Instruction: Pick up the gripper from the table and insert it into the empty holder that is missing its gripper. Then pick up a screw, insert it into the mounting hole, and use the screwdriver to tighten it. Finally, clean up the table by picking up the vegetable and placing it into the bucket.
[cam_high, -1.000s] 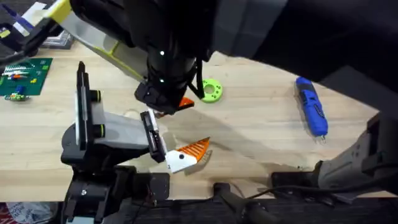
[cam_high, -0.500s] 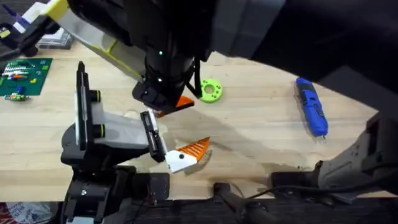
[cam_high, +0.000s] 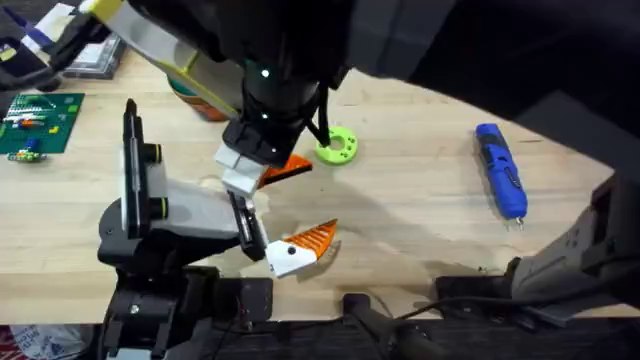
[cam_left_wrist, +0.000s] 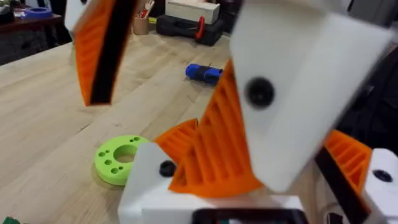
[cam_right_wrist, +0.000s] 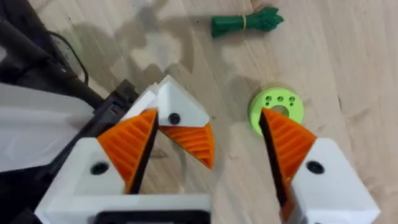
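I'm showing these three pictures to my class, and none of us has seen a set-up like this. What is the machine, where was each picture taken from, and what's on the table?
This is a robot with two arms working at a wooden table. One picture looks down from above. The other two come from cameras on the arms' wrists, so each arm's own white-and-orange gripper shows at the bottom edge. On the table are a grey-white holder, a blue screwdriver, a green disc and a green vegetable. The right gripper is open, and a finger of the left gripper, orange on a white block, sits inside its opening.
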